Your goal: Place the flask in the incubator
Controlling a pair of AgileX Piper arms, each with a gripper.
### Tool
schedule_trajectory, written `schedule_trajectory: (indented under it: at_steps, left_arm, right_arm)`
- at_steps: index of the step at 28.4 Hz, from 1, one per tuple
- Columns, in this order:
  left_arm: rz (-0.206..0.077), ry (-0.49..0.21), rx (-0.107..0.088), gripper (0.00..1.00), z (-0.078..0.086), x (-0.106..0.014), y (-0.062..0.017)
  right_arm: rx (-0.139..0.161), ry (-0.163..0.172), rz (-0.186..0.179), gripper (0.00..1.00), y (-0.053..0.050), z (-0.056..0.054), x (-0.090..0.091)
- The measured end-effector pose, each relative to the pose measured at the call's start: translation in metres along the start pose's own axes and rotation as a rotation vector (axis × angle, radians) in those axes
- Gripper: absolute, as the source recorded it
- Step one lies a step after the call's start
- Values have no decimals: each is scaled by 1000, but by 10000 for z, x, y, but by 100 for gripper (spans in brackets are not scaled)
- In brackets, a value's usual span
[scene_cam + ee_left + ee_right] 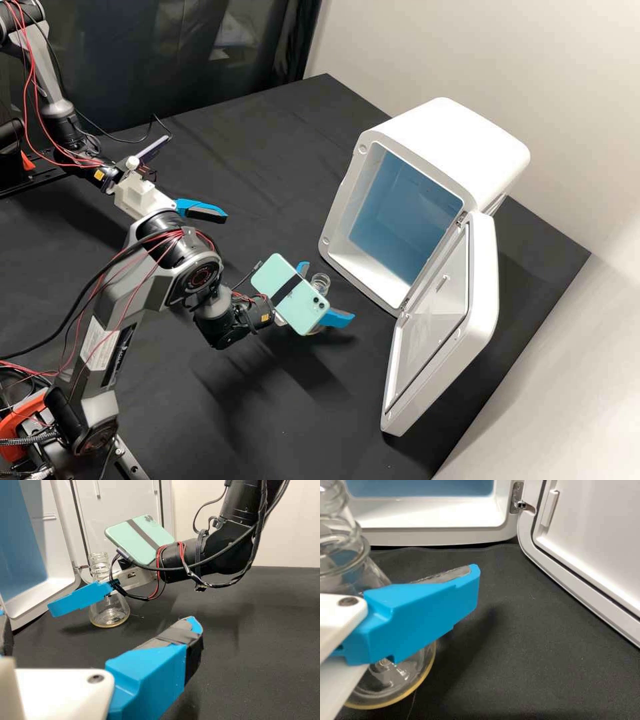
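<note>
A clear glass flask (322, 284) stands upright on the black bench just in front of the incubator's opening. My right gripper (324, 295) is open and straddles it, one blue finger (80, 599) passing beside the shoulder of the flask (106, 600). In the right wrist view that finger (420, 610) lies alongside the flask (350, 565); I cannot tell whether it touches the glass. The white incubator (453, 140) has a blue inside and its door (447, 313) swung wide open. My left gripper (200, 212) hangs open and empty farther back, away from the flask.
A mint-green phone (291, 293) is strapped to the right arm's wrist. The open door (590, 545) stands close on the flask's right side. Cables run along both arms. Open black bench (267, 153) lies behind and to the left.
</note>
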Motion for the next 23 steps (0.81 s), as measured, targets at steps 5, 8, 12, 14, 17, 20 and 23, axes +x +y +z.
schedule_trajectory:
  at_steps: [5,8,12,14,17,20,23]
  left_arm:
    - [0,0,0,100,0,0,0]
    - [2,0,0,100,1,-2,7]
    - [15,-8,6,100,5,-13,45]
    - [16,-7,8,100,-3,-15,50]
    - [20,13,5,100,-62,-20,61]
    - [25,37,-1,100,-132,-21,74]
    - [24,64,-22,100,-212,-26,69]
  right_arm:
    - [0,1,1,0,3,-4,5]
    - [0,1,1,0,4,-4,5]
    - [0,1,1,0,4,-4,5]
    - [0,3,2,0,9,-11,14]
    - [0,2,2,0,8,-10,13]
    - [0,2,2,0,8,-10,13]
    - [0,2,2,0,8,-10,13]
